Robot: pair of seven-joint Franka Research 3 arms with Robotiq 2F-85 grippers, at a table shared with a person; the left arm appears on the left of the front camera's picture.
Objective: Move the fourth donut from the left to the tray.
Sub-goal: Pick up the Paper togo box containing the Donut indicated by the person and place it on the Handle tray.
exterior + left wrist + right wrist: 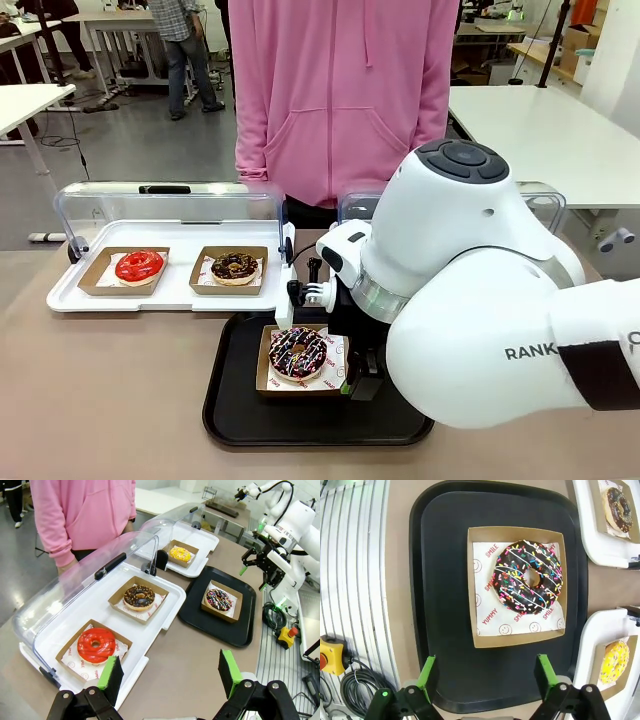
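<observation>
The fourth donut (297, 352), dark chocolate with white stripes and coloured sprinkles, lies in its brown cardboard holder (480, 590) on the black tray (235, 400). In the right wrist view the donut (528, 577) sits flat on the tray (442, 580), and my right gripper (486, 659) hangs open above the holder's near edge, holding nothing. From the left wrist view, the same donut (219, 599) rests on the tray (200, 622), with the right gripper (253, 578) raised beside it. My left gripper (170, 657) is open over bare table, apart from everything.
A white tray with a raised clear lid (160, 205) holds a red donut (139, 266) and a crumb-topped chocolate donut (235, 266). A yellow donut (180, 554) sits in a second white tray. A person in a pink hoodie (340, 90) stands at the far side.
</observation>
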